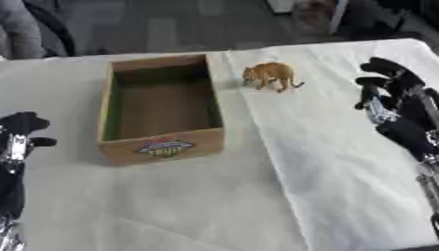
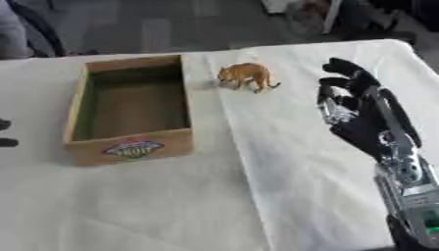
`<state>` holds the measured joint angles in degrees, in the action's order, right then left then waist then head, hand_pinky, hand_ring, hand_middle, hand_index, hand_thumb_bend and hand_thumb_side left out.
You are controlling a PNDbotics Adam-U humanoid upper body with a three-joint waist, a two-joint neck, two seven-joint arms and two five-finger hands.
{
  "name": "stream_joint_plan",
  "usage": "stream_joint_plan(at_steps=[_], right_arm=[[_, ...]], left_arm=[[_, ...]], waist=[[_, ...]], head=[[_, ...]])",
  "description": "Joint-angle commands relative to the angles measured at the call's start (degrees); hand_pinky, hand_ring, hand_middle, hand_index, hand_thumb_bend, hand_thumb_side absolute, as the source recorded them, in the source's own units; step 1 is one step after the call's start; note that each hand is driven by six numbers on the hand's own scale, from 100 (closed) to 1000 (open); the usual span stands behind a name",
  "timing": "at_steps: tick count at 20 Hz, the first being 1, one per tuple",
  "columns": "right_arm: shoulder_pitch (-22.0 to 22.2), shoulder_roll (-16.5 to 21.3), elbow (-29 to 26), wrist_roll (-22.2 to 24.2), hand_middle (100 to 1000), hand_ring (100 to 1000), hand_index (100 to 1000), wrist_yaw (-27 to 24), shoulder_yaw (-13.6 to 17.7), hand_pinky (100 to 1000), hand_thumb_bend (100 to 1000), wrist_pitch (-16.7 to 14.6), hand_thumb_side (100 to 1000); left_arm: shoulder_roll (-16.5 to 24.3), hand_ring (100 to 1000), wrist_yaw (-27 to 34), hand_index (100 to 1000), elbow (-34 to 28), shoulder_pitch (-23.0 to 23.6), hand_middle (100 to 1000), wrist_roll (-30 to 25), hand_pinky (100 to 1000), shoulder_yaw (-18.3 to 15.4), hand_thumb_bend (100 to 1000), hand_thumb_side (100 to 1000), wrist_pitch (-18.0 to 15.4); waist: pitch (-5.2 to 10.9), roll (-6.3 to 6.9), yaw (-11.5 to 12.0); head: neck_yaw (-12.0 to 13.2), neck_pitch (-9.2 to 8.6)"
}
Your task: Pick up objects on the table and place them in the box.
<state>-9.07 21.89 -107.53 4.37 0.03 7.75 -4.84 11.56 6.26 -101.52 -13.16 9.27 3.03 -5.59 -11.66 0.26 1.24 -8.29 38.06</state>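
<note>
White cloth covers the tabletop (image 1: 343,162) I'm working over, with a dark floor and what look like chair legs past its far edge. From what I can see, nothing is done yet: the box (image 1: 161,142) sits empty, its bare brown floor fully visible, and the only loose object I can find is a small toy tiger (image 1: 270,75) not yet picked up. It stands upright on its four legs just beside the box's far right corner, apart from the wall by a narrow strip of cloth, head toward the box and thin tail trailing to the right. It is orange-tan with a paler underside; I can't make out stripes or finer detail. It looks rigid and small, with slim legs, so I judge it will want a pinch across the body rather than a scoop. The box is an open cardboard tray, longer than it is wide, with green lining on its inner left wall and a colourful label on the near face. My right hand (image 2: 360,105) hovers above the cloth to the right of the tiger, well apart from it, fingers loosely spread and holding nothing. My left hand (image 1: 19,135) rests idle at the left edge, fingers relaxed, also empty.
</note>
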Motion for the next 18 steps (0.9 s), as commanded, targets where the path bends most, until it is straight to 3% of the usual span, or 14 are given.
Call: stream_joint_plan(at_steps=[1,8,18], right_arm=[[-0.63,2.0,-0.89,-0.05,846,822,917,0.78,0.35,559,100,-0.09,344],[-1.98,8.15,-0.68,-0.31,876,848,929,3.44,0.29,589,100,-0.45,261],[-7.0,23.38,2.92,1.16,889,867,941,4.31,-2.11,623,100,-2.58,153]], left_arm=[[0.34,699,0.18,668,-1.04,-0.38,572,-0.1,557,-0.41,327,577,-0.09],[0.51,700,0.11,668,-0.91,-0.27,573,-0.1,557,-0.37,327,578,-0.14],[0.83,701,0.01,668,-0.8,-0.1,573,-0.23,557,-0.2,330,576,-0.2]], waist=[[0.61,-0.13,0.06],[0.78,-0.72,0.1],[1.31,-1.43,0.89]], head=[[-0.24,0.12],[-0.21,0.07],[-0.37,-0.21]])
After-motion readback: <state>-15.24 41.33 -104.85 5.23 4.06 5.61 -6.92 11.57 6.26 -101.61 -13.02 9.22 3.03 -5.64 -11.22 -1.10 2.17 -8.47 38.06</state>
